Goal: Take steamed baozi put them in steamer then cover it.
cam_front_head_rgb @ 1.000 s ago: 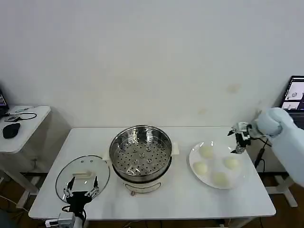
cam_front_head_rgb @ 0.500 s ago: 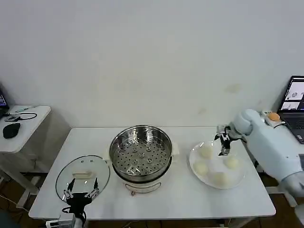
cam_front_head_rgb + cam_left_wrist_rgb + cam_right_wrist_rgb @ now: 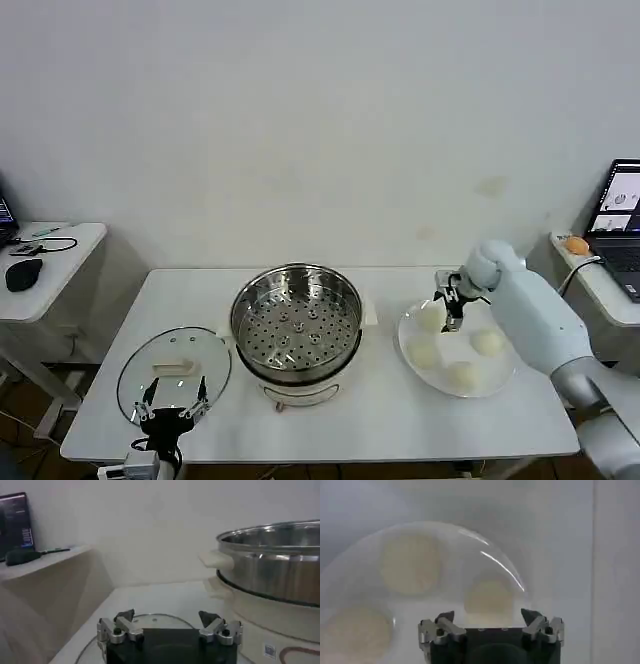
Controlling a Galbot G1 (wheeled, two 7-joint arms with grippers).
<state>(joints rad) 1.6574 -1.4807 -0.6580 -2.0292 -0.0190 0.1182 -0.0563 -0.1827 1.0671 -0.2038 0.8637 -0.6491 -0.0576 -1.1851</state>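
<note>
Hovering above the white plate (image 3: 500,375) on the table (image 3: 380,420), the right gripper (image 3: 452,305) hangs over the bun (image 3: 432,318) nearest the steamer (image 3: 296,322), its fingers spread wide and holding nothing; four buns lie on that plate in the head view, the steamer stands upright and uncovered at the table's middle, and the one glass lid (image 3: 172,373) lies flat to its left, handle up. There the left gripper (image 3: 170,410) hovers high over the lid's near edge, fingers wide apart. From the left wrist, that gripper (image 3: 169,625) hangs over the lid (image 3: 150,622), the steamer (image 3: 272,562) beside it. From the right wrist, the gripper (image 3: 490,624) points down at the plate (image 3: 360,565), with three buns showing and one bun (image 3: 489,596) between its open fingertips, untouched.
</note>
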